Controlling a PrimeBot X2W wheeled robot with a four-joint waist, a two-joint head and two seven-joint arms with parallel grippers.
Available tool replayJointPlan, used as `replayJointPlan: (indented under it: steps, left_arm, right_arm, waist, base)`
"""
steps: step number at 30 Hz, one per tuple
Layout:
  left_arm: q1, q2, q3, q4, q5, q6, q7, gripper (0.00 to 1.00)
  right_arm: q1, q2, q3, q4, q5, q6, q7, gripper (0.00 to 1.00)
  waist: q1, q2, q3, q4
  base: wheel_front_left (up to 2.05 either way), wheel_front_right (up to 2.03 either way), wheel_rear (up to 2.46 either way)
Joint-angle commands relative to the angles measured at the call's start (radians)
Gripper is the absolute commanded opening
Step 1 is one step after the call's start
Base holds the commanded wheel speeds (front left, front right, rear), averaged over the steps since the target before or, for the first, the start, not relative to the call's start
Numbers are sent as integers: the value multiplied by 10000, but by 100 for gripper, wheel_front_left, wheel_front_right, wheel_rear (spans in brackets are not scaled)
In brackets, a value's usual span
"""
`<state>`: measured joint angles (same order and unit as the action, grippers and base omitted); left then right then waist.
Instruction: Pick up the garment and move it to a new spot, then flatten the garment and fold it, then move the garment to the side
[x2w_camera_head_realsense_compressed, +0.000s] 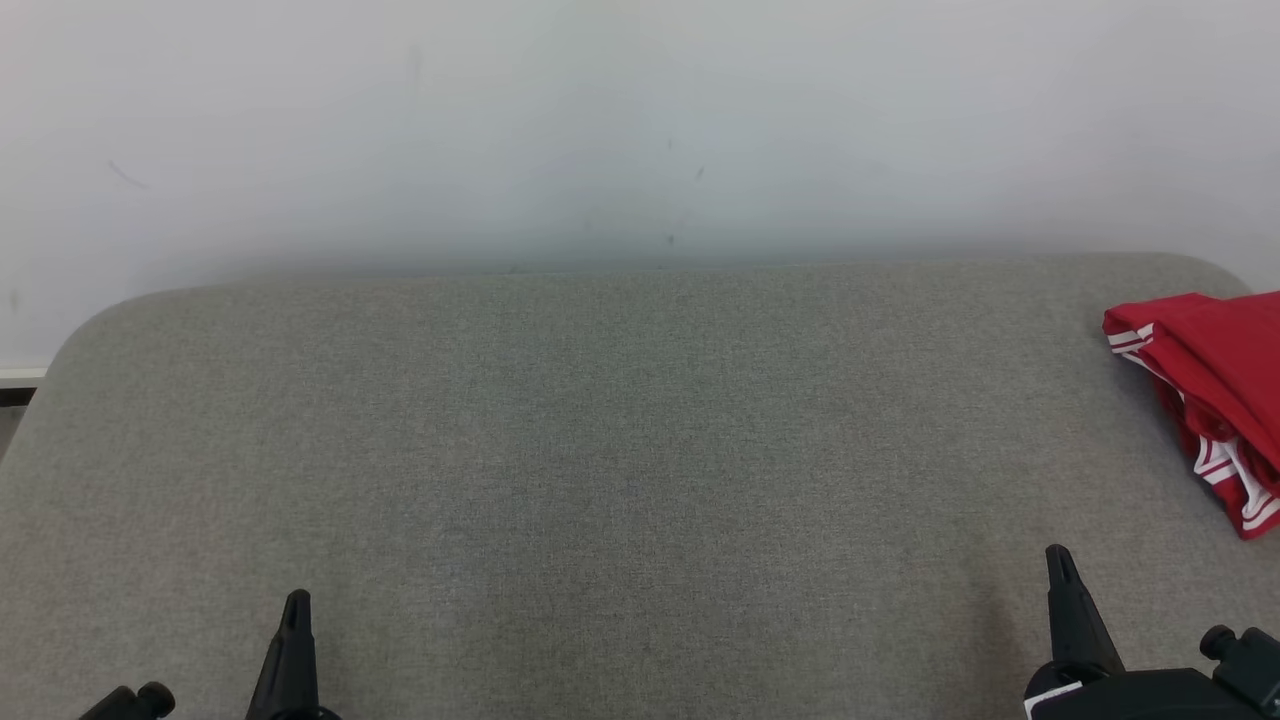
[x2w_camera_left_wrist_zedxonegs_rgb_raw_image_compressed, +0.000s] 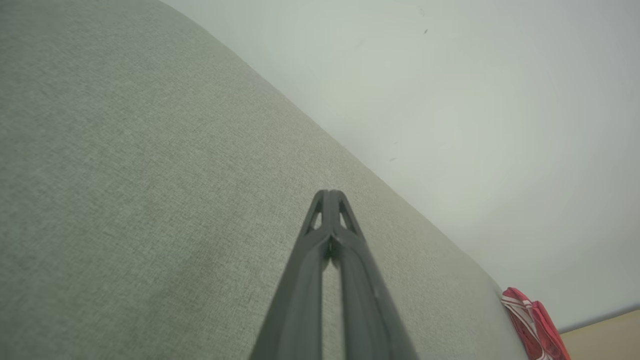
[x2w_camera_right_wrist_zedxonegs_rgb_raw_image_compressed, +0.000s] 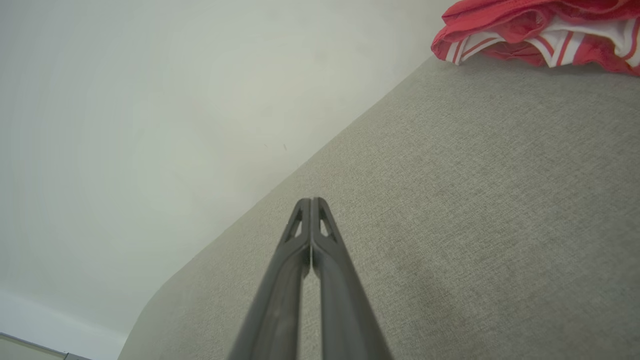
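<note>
At seven o'clock in the head view the left gripper (x2w_camera_head_realsense_compressed: 296, 600) is seen with fingers pressed together on nothing, and at five o'clock the right gripper (x2w_camera_head_realsense_compressed: 1058, 555) is likewise closed and empty over the grey fabric-covered table (x2w_camera_head_realsense_compressed: 620, 420). The red garment with white stripes (x2w_camera_head_realsense_compressed: 1215, 370) is found bunched at three o'clock, at the table's right edge. If nudged by closed fingers, it may be pushed over that edge.

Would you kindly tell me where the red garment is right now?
In the head view, the red garment lies at the right edge of the grey surface, near its far corner, ahead of the right gripper and apart from it.
</note>
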<state>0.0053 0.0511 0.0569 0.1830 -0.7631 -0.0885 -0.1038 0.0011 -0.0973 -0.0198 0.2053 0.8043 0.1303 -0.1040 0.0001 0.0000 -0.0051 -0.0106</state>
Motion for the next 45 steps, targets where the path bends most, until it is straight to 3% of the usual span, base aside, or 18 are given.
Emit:
replayJointPlan:
  steps: [1, 20, 45]
  left_arm:
    - [-256, 24, 64, -78, -286, -32, 62, 0]
    - [-559, 17, 223, 131, -2759, -162, 703, 0]
    - [-857, 8, 388, 351, -5168, -269, 1330, 0]
  right_arm:
    - [-192, -5, -62, -102, 232, 3, 51, 0]
    - [-503, 110, -294, 48, 2626, 4, 667, 0]
    - [-782, 236, -535, 199, 4962, 5, 1278, 0]
  waist:
    - [-1, 0, 0, 1]
    - [-1, 0, 16, 25]
    - [-1, 0, 34, 53]
  base:
    - [0, 0, 0]
    - [0, 0, 0]
    - [0, 0, 0]
